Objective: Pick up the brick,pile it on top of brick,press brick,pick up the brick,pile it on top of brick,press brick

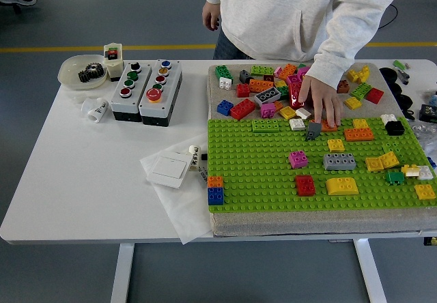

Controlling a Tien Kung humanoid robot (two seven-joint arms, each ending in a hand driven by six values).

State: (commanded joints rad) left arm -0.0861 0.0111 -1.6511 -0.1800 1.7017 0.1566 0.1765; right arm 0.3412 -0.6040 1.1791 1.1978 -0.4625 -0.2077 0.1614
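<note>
A person's hand [321, 102] reaches down from twelve o'clock, fingers spread flat and pressing an orange brick [330, 125] at the far edge of the green baseplate [266, 173]. Neither robot hand is in view. Loose bricks [263, 88] lie in a heap just beyond it. By that, piling seems barely begun.

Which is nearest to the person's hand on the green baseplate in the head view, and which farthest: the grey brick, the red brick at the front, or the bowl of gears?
From the person's hand:
1. Grey brick, just in front.
2. Red brick, nearer the front edge.
3. Bowl of gears, far left.
</note>
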